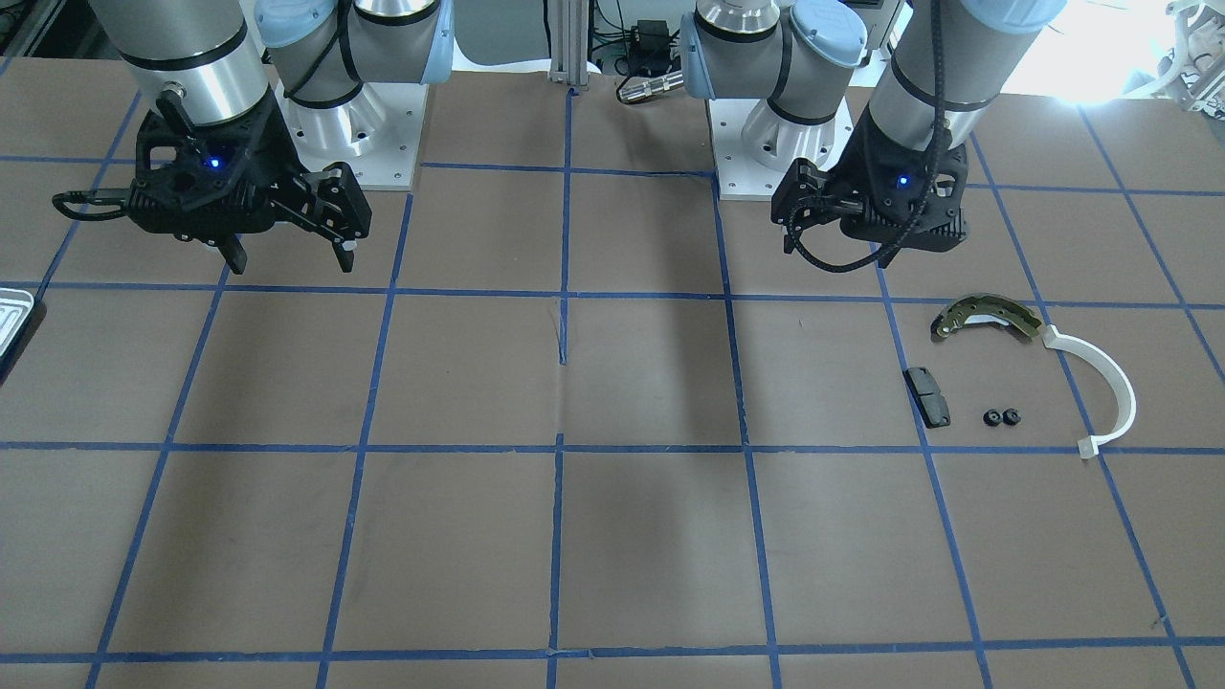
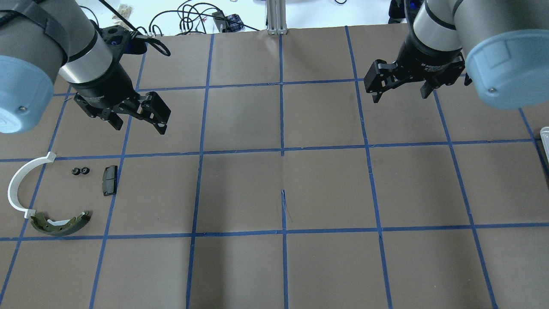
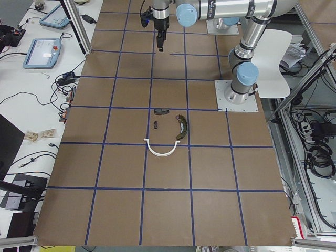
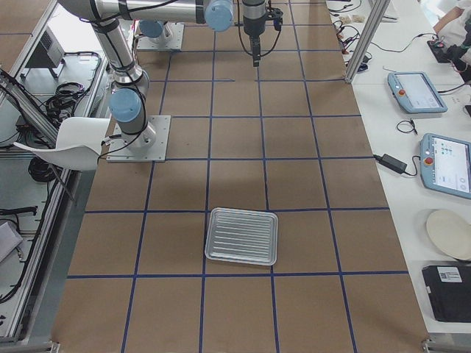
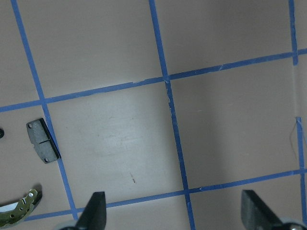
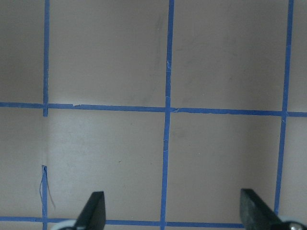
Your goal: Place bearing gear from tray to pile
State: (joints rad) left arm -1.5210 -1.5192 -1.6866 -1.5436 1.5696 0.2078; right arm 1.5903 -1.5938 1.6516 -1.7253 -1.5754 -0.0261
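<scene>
Two small black bearing gears point(image 1: 1002, 417) lie side by side on the table, between the dark pad point(image 1: 928, 396) and the white plastic arc point(image 1: 1110, 383). The olive-brass brake shoe point(image 1: 986, 316) lies beside them. The gears point(image 2: 80, 171) also show in the overhead view. My left gripper point(image 2: 139, 126) is open and empty, held high, off the pile's side toward the table's middle. Its wrist view shows only the pad point(image 5: 42, 141), the shoe's end point(image 5: 17, 213) and a gear's edge. My right gripper point(image 2: 401, 95) is open and empty, high over bare table. The tray point(image 4: 242, 235) holds nothing.
The table is brown paper with a blue tape grid. The tray's rim point(image 1: 11, 321) shows at the view's left edge. Both square metal base plates point(image 1: 402, 144) stand at the robot's side. Tablets and cables lie on a side bench point(image 4: 419, 92).
</scene>
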